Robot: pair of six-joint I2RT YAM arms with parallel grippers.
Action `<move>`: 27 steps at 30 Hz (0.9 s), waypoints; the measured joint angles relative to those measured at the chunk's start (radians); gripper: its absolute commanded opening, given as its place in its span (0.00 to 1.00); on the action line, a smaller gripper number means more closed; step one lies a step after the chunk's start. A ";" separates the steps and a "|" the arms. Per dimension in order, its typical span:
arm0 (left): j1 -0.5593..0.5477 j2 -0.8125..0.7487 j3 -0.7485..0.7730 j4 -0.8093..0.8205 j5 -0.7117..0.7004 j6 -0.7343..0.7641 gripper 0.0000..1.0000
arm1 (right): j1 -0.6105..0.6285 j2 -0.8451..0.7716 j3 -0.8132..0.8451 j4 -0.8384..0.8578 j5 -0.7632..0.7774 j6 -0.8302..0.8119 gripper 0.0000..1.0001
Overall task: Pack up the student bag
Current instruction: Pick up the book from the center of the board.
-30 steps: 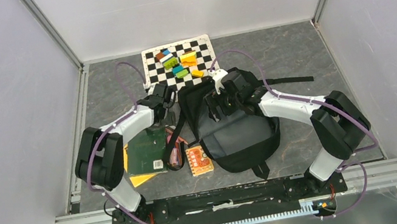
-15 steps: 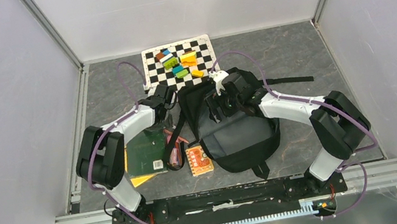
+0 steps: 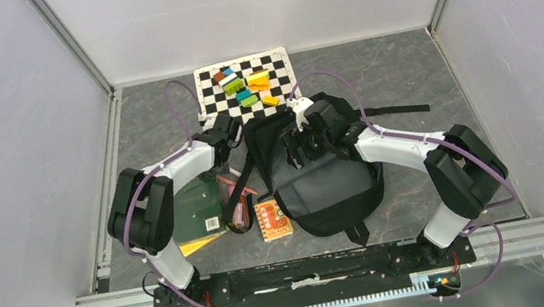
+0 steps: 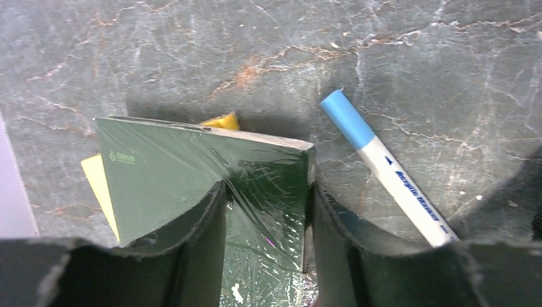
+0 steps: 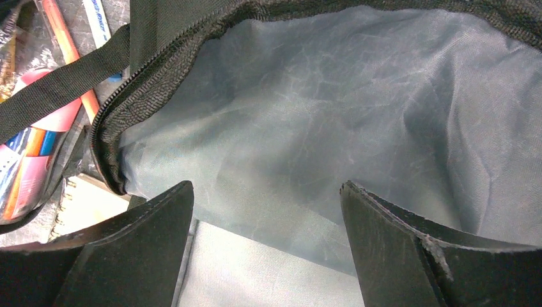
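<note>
The student bag [image 3: 333,185] lies open in the middle of the table, black outside with a grey lining [image 5: 332,109]. My right gripper [image 3: 301,144] hangs open inside its mouth, with only lining and a pale flat panel [image 5: 268,275] between the fingers [image 5: 267,198]. Left of the bag, my left gripper [image 3: 226,161] is closing on the far corner of a plastic-wrapped green notebook [image 3: 198,209]. In the left wrist view the fingers straddle that corner [image 4: 265,211] and the wrap creases between them. A yellow notebook [image 4: 96,179] lies beneath it.
A blue-capped white marker [image 4: 390,169] lies right of the green notebook. A colourful pouch [image 3: 237,202] and a small orange notebook [image 3: 273,219] sit by the bag's strap. A checkered mat [image 3: 272,77] with coloured blocks [image 3: 244,86] lies at the back.
My left gripper is closing from wide open onto the green notebook's corner, and the notebook has slid slightly left. The right arm has stayed put.
</note>
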State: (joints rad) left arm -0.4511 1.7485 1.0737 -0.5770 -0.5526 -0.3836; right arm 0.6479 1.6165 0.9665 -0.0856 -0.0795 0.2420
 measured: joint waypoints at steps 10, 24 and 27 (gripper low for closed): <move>0.005 -0.201 -0.023 -0.039 -0.041 0.022 0.10 | 0.000 -0.004 0.000 -0.002 -0.003 -0.001 0.90; 0.010 -0.542 -0.099 -0.097 0.035 0.014 0.02 | 0.000 -0.039 -0.013 -0.006 -0.003 0.000 0.90; 0.010 -0.627 -0.098 -0.111 0.080 -0.002 0.02 | 0.000 -0.050 -0.014 -0.008 -0.003 0.000 0.90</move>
State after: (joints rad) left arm -0.4408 1.1213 0.9752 -0.6876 -0.4725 -0.3851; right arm 0.6479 1.5665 0.9520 -0.0937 -0.0826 0.2417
